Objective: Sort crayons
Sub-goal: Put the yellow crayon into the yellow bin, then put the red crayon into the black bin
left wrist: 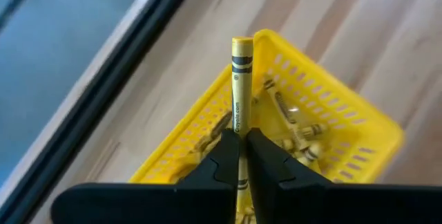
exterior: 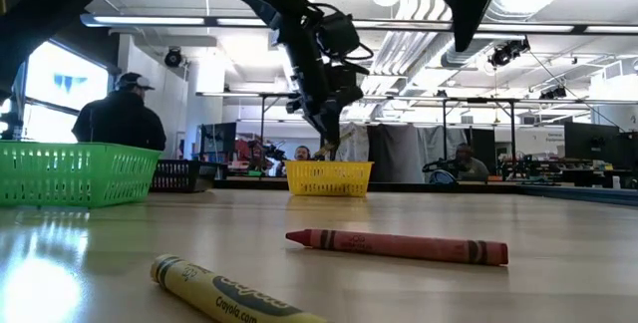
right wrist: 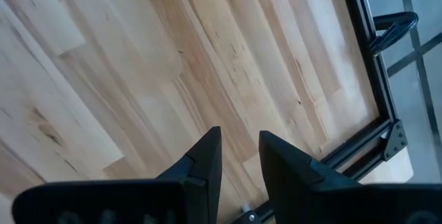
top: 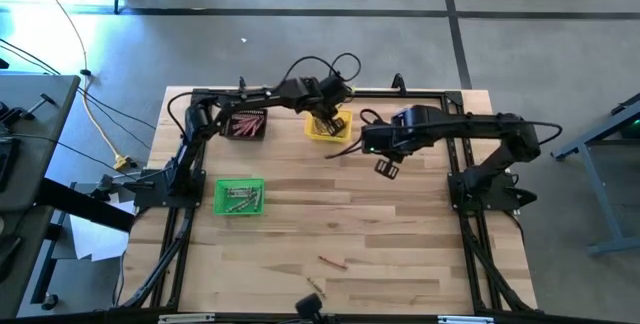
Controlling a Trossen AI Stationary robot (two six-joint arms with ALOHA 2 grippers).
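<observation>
One yellow crayon [left wrist: 241, 86] stands clamped in the left gripper's [left wrist: 241, 156] jaws, held lengthwise above the yellow bin [left wrist: 345, 124], black bands and print on its wrapper. More yellow crayons lie inside that bin. The right gripper [right wrist: 239, 156] hangs over bare desk [right wrist: 103, 65] beside the yellow bin, jaws slightly apart and empty. A green bin [top: 240, 196] holds greyish crayons; a black bin [top: 246, 124] holds red ones. Near the desk's front edge lie a red crayon [exterior: 397, 245] and another yellow crayon [exterior: 229, 293], loose.
</observation>
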